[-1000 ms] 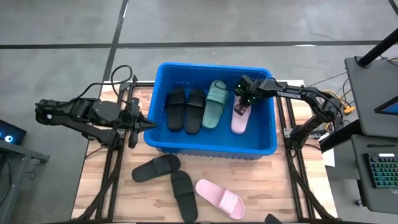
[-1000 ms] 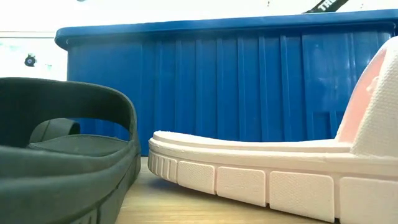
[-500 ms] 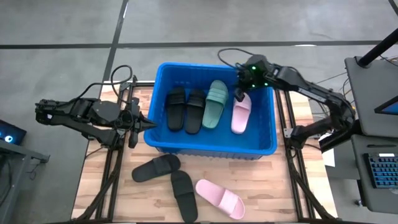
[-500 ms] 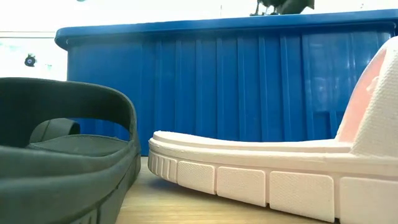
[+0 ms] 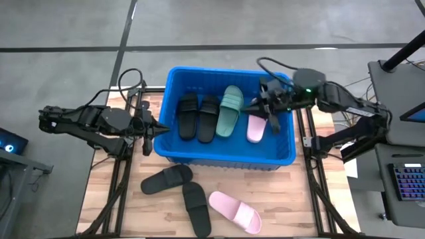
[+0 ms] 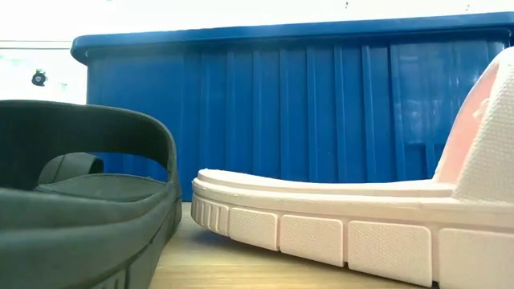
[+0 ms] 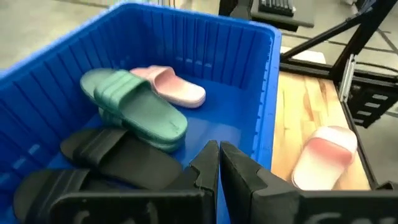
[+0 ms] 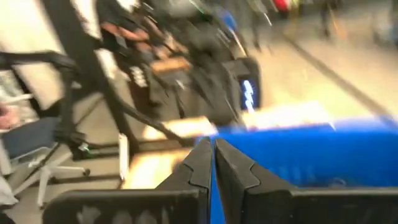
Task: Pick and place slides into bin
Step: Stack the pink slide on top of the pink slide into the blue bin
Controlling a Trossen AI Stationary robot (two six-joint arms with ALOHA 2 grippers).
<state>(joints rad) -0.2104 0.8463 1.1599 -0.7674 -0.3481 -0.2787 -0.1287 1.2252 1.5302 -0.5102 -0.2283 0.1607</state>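
The blue bin (image 5: pixel 229 158) stands mid-table. On its floor lie two black slides (image 5: pixel 197 118), two stacked green slides (image 5: pixel 230 111) and a pink slide (image 5: pixel 257 127). Two more black slides (image 5: pixel 179 189) and a pink slide (image 5: pixel 236 212) lie on the table in front of the bin. My left gripper (image 5: pixel 153 130) is shut by the bin's left wall (image 7: pixel 219 152), holding nothing. My right gripper (image 5: pixel 252 105) is shut above the bin's right half, over the pink slide, pointing toward the table's left (image 8: pixel 211 149).
The low view shows a black slide (image 6: pixel 80 201) and the pink slide's sole (image 6: pixel 345 229) close up, with the bin's near wall (image 6: pixel 305 104) behind them. Bare wood lies left and right of the loose slides. Black frame rails (image 5: pixel 119 179) run along both table sides.
My right gripper has risen out of the bin from the far end of the pink slide and now hangs high above it. It has tipped from pointing down to nearly level, pointing toward the table's left. The pink slide stays on the bin floor.
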